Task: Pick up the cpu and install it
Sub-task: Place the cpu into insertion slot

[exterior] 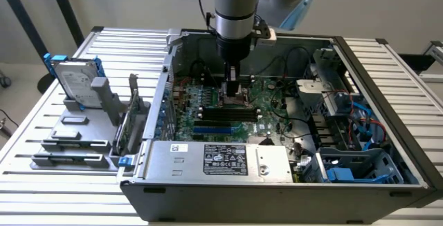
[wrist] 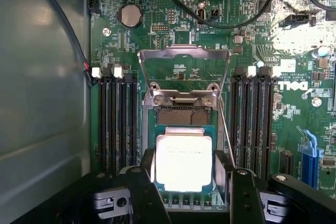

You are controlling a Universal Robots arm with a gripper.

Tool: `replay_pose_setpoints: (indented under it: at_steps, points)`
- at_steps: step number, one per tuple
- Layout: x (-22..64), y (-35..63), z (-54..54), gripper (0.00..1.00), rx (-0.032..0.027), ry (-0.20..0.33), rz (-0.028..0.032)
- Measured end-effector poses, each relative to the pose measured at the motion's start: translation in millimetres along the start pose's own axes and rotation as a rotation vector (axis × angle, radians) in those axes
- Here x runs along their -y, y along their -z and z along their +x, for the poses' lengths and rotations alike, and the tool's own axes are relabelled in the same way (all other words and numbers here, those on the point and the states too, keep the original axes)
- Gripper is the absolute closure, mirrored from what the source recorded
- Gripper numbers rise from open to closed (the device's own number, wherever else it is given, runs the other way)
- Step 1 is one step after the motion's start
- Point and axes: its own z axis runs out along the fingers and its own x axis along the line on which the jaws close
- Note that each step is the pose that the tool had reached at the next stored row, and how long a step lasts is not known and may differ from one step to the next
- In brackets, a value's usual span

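The cpu (wrist: 184,162), a small square chip with a shiny silver top, sits between my gripper's two black fingers (wrist: 145,187), which are shut on its sides. My gripper (wrist: 184,184) holds it just over the open socket (wrist: 181,115) on the green motherboard (wrist: 294,124). The socket's metal load plate (wrist: 184,69) is flipped up and its pin field shows beyond the chip. In the exterior view my gripper (exterior: 234,92) reaches straight down into the open computer case (exterior: 277,184), at the middle of the motherboard.
Black memory slots (wrist: 118,124) flank the socket on both sides, and black cables (wrist: 210,19) cross the board beyond it. The case wall (wrist: 42,103) is close by. A power supply (exterior: 215,158) fills the case front. A blue-framed hard drive (exterior: 74,78) stands in a grey rack (exterior: 76,132) at the exterior view's left.
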Motion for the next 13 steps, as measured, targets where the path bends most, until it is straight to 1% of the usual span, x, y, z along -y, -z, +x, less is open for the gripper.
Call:
replay_pose_setpoints:
  at_steps: [6,13]
  points:
    - [-3.6,-6.9,-0.6,0.46,0.0002,-0.004,-0.0021]
    - [-4.0,-14.4,-1.5,0.46,0.0004,-0.011,-0.0033]
